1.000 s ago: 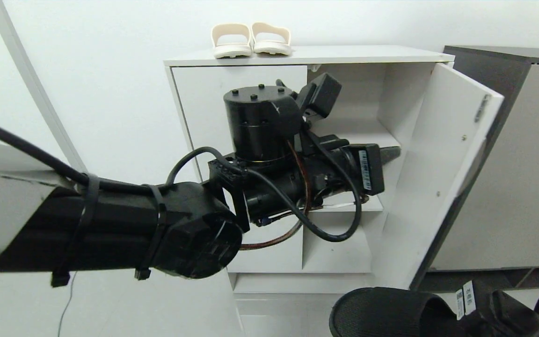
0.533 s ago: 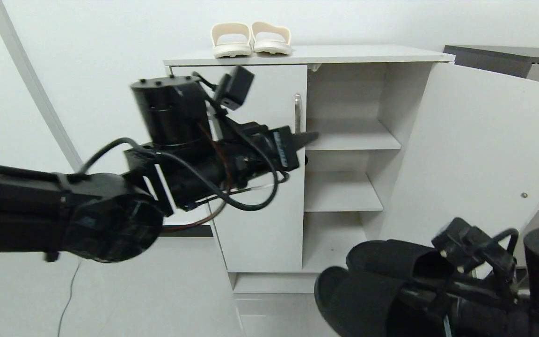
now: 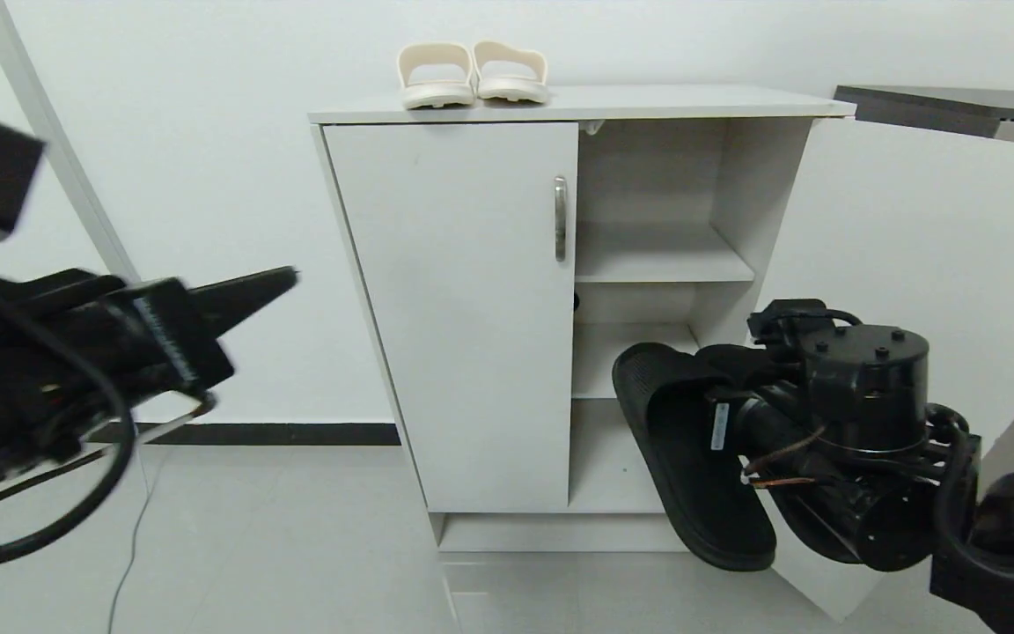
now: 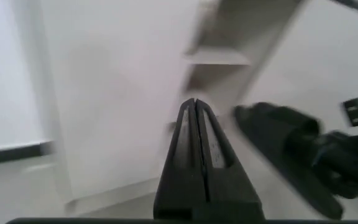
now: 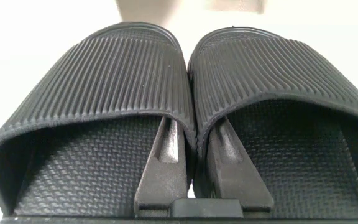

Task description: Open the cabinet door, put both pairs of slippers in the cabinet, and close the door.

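A white cabinet has its left door closed and its right door swung wide open, baring three shelves. A cream pair of slippers rests on the cabinet top. My right gripper is shut on a black pair of slippers, held tilted in front of the open lower shelves. In the right wrist view its fingers pinch the two adjoining straps of the black slippers together. My left gripper hangs shut and empty at the far left, away from the cabinet; its closed fingers point toward the cabinet.
A grey cabinet stands behind the open door on the right. Pale tiled floor spreads in front, with a thin cable at the left. The metal handle of the closed left door sits at its right edge.
My left arm has swung from the cabinet front far out to the left. The right door has opened wider. My right arm has lifted the black slippers up to the open compartment.
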Robot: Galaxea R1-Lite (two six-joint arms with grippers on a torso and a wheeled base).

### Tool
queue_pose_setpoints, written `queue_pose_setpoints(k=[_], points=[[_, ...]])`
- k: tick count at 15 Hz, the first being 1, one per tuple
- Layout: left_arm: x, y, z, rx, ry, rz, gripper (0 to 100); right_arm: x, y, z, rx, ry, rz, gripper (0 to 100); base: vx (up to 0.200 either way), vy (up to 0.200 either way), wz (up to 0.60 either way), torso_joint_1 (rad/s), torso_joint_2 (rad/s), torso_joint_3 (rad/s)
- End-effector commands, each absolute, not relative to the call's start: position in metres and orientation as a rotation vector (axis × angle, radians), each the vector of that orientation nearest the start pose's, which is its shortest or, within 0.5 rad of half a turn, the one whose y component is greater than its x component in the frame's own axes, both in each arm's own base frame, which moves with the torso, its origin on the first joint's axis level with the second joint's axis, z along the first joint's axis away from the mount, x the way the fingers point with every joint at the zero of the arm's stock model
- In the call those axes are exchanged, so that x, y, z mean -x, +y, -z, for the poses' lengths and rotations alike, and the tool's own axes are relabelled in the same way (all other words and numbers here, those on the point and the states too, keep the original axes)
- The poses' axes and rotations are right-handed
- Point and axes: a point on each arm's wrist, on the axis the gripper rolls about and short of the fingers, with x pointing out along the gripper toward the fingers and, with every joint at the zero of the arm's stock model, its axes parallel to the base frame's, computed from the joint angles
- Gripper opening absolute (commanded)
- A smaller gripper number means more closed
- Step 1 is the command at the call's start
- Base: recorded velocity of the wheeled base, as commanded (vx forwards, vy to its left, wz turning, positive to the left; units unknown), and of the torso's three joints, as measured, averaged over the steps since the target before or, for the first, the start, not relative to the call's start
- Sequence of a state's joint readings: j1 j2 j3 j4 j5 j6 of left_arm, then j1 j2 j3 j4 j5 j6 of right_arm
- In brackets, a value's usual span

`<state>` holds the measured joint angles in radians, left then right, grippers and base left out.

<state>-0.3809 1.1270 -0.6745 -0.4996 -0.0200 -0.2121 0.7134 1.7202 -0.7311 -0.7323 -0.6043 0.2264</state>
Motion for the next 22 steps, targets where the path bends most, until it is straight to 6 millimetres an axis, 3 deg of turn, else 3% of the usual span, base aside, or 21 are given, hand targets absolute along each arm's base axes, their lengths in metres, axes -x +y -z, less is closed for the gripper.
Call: queue_pose_setpoints(k=[1, 2, 3, 4, 6, 9, 12, 16, 18, 22], points=[[-0.05, -0.004, -0.251, 0.166, -0.108, 0.02, 0, -0.248, 0.192, -0.149, -0.038, 0.251, -0.063, 0, 0.0, 0.0, 0.0, 0.0, 0.0, 0.0], [-0.019, 0.003, -0.23, 0.123, -0.094, -0.099, 0, -0.248, 0.192, -0.146, -0.032, 0.259, -0.058, 0, 0.0, 0.0, 0.0, 0.0, 0.0, 0.0], [-0.002, 0.004, -0.217, 0.096, -0.103, -0.123, 0, -0.248, 0.191, -0.145, -0.028, 0.261, -0.058, 0, 0.0, 0.0, 0.0, 0.0, 0.0, 0.0], [0.02, 0.005, -0.189, 0.046, -0.114, -0.141, 0, -0.248, 0.191, -0.144, -0.026, 0.265, -0.057, 0, 0.0, 0.0, 0.0, 0.0, 0.0, 0.0], [0.037, 0.006, -0.151, 0.024, -0.118, -0.217, 0, -0.247, 0.191, -0.142, -0.022, 0.271, -0.058, 0, 0.0, 0.0, 0.0, 0.0, 0.0, 0.0], [0.036, 0.006, -0.108, 0.02, -0.078, -0.303, 0, -0.246, 0.191, -0.14, -0.017, 0.277, -0.06, 0, 0.0, 0.0, 0.0, 0.0, 0.0, 0.0], [0.023, 0.004, -0.081, 0.006, -0.055, -0.186, 0, -0.246, 0.192, -0.135, -0.006, 0.29, -0.06, 0, 0.0, 0.0, 0.0, 0.0, 0.0, 0.0], [0.023, -0.001, -0.076, -0.025, 0.001, 0.031, 0, -0.245, 0.197, -0.127, 0.01, 0.311, -0.074, 0, 0.0, 0.0, 0.0, 0.0, 0.0, 0.0], [0.023, -0.001, -0.075, -0.032, 0.003, 0.034, 0, -0.249, 0.201, -0.121, 0.013, 0.314, -0.077, 0, 0.0, 0.0, 0.0, 0.0, 0.0, 0.0], [0.023, -0.001, -0.076, -0.005, 0.001, 0.025, 0, -0.275, 0.221, -0.098, -0.01, 0.26, 0.001, 0, 0.0, 0.0, 0.0, 0.0, 0.0, 0.0]])
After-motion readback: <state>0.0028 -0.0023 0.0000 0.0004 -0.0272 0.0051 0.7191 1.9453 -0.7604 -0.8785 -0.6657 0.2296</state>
